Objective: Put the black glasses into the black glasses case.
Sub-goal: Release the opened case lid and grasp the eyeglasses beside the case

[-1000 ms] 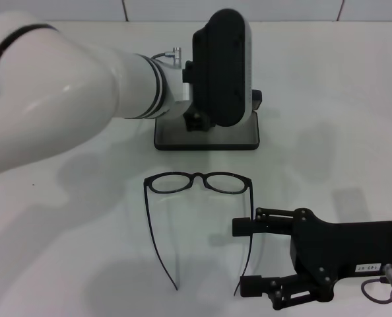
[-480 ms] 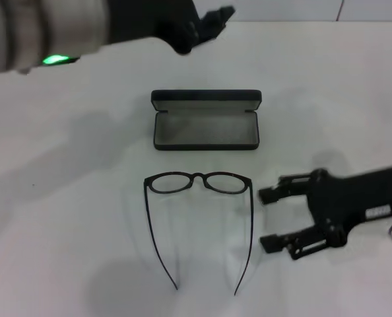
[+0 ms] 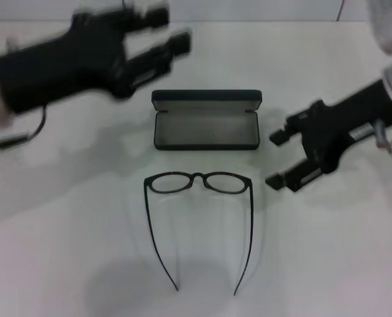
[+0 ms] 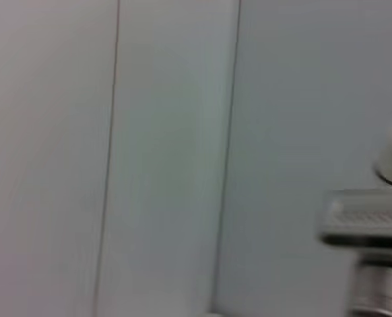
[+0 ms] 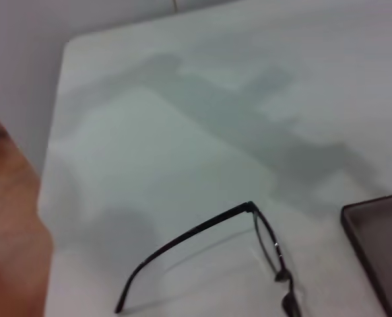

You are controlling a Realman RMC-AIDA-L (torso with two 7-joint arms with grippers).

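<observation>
Black glasses (image 3: 197, 182) lie unfolded on table (image 3: 328, 264), just before open black glasses case (image 3: 206, 127); nothing packed yet. Left hand (image 3: 164, 36) beyond case, right hand (image 3: 277, 158) beside it, both spread, empty.

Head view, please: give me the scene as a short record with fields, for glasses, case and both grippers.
glasses: on the table, temples unfolded, lenses toward the case, not held
case: open, grey lining showing, nothing inside, just behind the glasses
left gripper: open, raised behind and to the left of the case, holding nothing
right gripper: open, to the right of the case and glasses, touching neither
task state: glasses not yet in the case
</observation>
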